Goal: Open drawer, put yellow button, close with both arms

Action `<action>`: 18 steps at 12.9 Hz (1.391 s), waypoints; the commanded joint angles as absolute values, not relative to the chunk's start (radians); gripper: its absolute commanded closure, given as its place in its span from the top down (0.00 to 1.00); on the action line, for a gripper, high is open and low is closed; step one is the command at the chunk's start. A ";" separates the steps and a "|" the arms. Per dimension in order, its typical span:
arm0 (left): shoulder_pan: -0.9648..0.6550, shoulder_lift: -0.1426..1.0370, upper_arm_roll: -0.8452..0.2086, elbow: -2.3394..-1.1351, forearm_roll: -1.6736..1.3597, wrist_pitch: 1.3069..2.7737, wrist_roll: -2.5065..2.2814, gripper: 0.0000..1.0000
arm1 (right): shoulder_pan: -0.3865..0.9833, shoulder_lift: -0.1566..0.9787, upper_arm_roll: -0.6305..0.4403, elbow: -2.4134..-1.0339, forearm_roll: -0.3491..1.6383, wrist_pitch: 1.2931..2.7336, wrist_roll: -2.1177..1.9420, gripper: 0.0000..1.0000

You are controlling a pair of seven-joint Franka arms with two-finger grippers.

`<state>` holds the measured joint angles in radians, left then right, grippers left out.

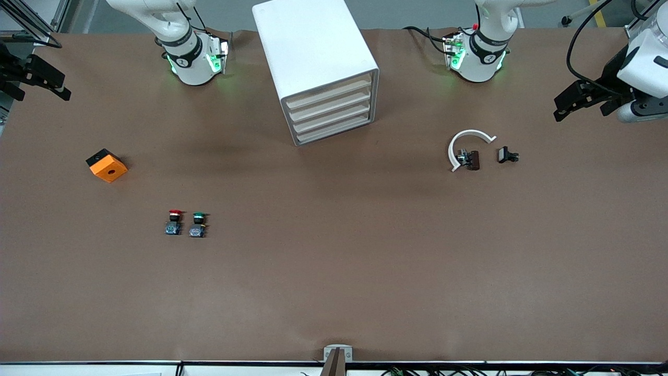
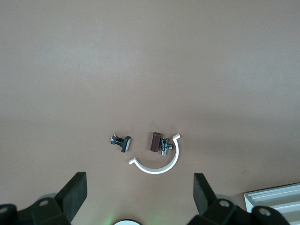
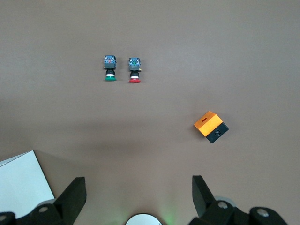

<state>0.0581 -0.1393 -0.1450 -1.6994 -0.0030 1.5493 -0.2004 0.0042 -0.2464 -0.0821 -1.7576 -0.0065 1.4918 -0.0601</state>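
Observation:
The white cabinet [image 1: 313, 47] stands at the table's middle, near the arm bases. Its four pale beige drawers [image 1: 330, 112] are all shut. The cabinet's edge shows in the left wrist view [image 2: 276, 199] and in the right wrist view [image 3: 23, 183]. The yellow button lies on the table. My left gripper [image 1: 569, 102] is open and empty, up over the left arm's end of the table; it also shows in the left wrist view [image 2: 139, 197]. My right gripper [image 1: 39, 86] is open and empty over the right arm's end; it also shows in the right wrist view [image 3: 138, 197].
A red-capped button [image 1: 174, 222] and a green-capped button [image 1: 198, 225] stand side by side toward the right arm's end. The yellow button, an orange and black block [image 1: 107, 166], lies farther from the camera. A white curved piece [image 1: 462, 141], a brown part [image 1: 472, 160] and a black part [image 1: 506, 155] lie under the left gripper.

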 commanded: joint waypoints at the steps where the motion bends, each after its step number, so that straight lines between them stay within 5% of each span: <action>1: 0.063 -0.126 -0.144 -1.671 -0.017 1.546 -0.204 1.00 | 0.000 -0.235 -0.078 -1.730 -0.009 1.474 -0.055 1.00; 18: 0.074 -0.114 -0.146 -1.661 -0.008 1.525 -0.161 1.00 | -0.006 -0.235 -0.080 -1.715 -0.015 1.476 -0.049 1.00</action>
<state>0.0660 -0.1232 -0.1444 -1.6903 -0.0030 1.5441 -0.1825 0.0042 -0.2464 -0.0851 -1.7421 -0.0066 1.4918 -0.0597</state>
